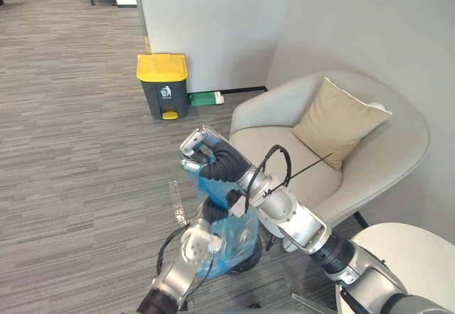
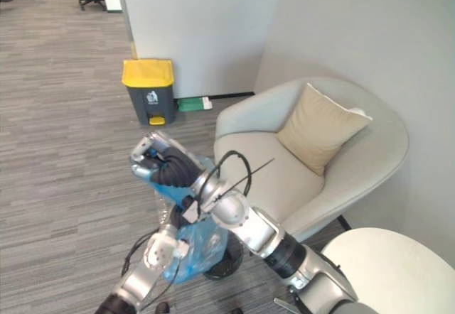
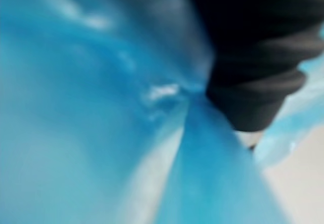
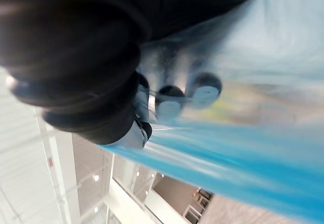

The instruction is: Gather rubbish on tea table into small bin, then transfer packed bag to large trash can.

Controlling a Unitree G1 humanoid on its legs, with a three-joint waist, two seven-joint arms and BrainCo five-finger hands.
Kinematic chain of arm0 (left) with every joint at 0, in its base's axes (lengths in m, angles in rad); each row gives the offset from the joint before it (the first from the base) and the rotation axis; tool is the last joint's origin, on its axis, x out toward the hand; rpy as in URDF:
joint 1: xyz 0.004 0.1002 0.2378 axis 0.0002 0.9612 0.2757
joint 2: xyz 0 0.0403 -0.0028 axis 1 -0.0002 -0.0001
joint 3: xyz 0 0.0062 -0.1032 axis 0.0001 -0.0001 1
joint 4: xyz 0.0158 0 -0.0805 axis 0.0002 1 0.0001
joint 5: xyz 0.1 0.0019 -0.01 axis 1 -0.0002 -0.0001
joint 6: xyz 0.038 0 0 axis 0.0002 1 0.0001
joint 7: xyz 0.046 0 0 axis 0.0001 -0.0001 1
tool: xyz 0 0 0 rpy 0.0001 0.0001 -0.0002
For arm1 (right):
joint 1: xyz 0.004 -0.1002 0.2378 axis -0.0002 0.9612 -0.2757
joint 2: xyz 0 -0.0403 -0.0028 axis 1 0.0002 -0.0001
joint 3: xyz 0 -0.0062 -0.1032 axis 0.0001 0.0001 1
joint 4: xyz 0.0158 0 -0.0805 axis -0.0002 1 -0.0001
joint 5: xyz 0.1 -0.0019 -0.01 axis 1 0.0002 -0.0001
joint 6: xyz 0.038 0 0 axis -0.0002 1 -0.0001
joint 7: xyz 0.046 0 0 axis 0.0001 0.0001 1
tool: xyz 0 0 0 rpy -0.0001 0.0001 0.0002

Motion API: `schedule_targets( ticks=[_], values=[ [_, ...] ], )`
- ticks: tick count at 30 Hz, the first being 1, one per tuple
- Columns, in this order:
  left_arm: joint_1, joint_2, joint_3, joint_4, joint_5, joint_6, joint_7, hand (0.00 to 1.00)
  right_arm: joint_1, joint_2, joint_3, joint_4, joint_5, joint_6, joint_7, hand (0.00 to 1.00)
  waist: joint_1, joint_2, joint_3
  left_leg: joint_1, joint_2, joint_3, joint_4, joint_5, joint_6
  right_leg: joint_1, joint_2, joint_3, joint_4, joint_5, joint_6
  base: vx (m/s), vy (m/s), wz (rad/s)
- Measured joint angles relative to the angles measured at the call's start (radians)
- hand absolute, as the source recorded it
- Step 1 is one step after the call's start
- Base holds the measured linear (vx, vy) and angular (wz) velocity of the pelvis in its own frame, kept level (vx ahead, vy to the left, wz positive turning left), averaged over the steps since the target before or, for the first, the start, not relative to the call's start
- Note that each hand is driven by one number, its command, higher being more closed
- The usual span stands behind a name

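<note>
blue bag [image 1: 234, 237] hangs with its long axis upright and gathered neck uppermost, over the floor beside the armchair [image 1: 398, 140]. right hand [image 1: 202, 150] curls its fingers round the neck. left hand [image 1: 213, 213] lies against the bag's middle, its grip impossible to tell.

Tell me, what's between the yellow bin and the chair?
A flat green thing on the floor lies between bin and chair, in both eye views.

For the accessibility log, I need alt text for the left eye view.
The right hand grips the top of a blue bag, left hand lower against it; beyond, a grey armchair and yellow-lidded bin.
</note>
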Motion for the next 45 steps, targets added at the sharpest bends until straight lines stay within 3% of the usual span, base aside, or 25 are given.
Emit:
schedule_targets(
  ticks=[11,12,24,28,29,34,39,42,45],
  values=[
    [0.001,-0.007,0.032,-0.013,-0.079,0.001,0.032,1.0,0.029,0.003,-0.005,0.004,0.022,-0.001,0.018,1.0,-0.003,0.0,0.0,0.01,0.001,0.01,0.0,0.0,0.0,0.003,0.0,0.009,0.003,-0.003,0.005,-0.01,-0.001,-0.02],
    [0.001,-0.007,0.038,-0.026,-0.079,0.001,0.033,1.0,0.044,0.001,-0.005,0.005,0.021,-0.001,0.021,0.0,-0.003,0.0,0.0,0.01,0.0,0.01,0.0,0.0,0.0,0.003,0.0,0.008,0.004,-0.004,0.006,0.0,0.0,0.0],
    [0.001,-0.007,0.043,-0.107,-0.065,0.0,0.056,1.0,0.144,-0.036,-0.043,0.082,-0.062,-0.002,0.007,0.0,-0.006,0.004,-0.002,0.01,-0.001,0.005,0.0,0.001,-0.001,0.004,-0.001,0.004,0.006,0.001,-0.001,0.0,0.0,0.0],
    [0.006,-0.007,0.052,-0.145,-0.056,-0.001,0.058,1.0,0.166,-0.037,-0.11,0.081,-0.063,-0.002,-0.014,0.0,-0.008,0.008,-0.005,0.01,-0.001,0.004,0.0,0.002,-0.002,0.003,-0.001,0.004,0.008,0.001,-0.001,0.0,0.0,0.0],
    [0.051,-0.009,0.123,-0.182,-0.056,-0.002,0.078,1.0,0.181,-0.046,-0.261,-0.038,-0.098,-0.018,-0.085,0.0,-0.011,0.025,-0.015,0.011,0.0,0.004,0.0,0.002,-0.002,0.004,-0.001,0.004,0.008,0.0,-0.001,0.0,0.0,0.0],
    [0.055,-0.011,0.133,-0.184,-0.056,-0.002,0.078,1.0,0.181,-0.056,-0.288,-0.048,-0.1,-0.025,-0.085,0.0,-0.012,0.023,-0.017,0.011,-0.001,0.005,0.0,0.002,-0.002,0.004,-0.002,0.004,0.008,0.001,-0.001,0.0,0.0,0.0],
    [0.109,-0.012,0.183,-0.205,-0.056,-0.002,0.078,1.0,0.269,-0.125,-0.449,-0.189,-0.082,-0.063,-0.098,0.0,-0.021,0.023,-0.019,0.011,-0.001,0.01,0.0,0.002,-0.002,0.003,-0.001,0.009,0.006,0.001,-0.001,0.0,0.0,-0.02],
    [0.124,-0.013,0.21,-0.205,-0.055,-0.002,0.078,1.0,0.384,-0.109,-0.493,-0.19,-0.078,-0.067,-0.105,0.0,-0.036,0.026,-0.021,0.012,0.0,0.012,0.0,0.002,-0.002,0.003,-0.001,0.011,0.001,0.002,0.001,0.0,0.0,-0.02],
    [0.157,-0.015,0.234,-0.235,-0.036,-0.003,0.077,1.0,0.516,-0.033,-0.519,-0.147,-0.079,-0.058,-0.103,0.0,-0.048,0.031,-0.022,0.011,0.0,0.014,0.0,0.001,-0.002,0.003,0.0,0.013,-0.004,0.0,0.003,0.0,0.0,-0.02]
  ],
)
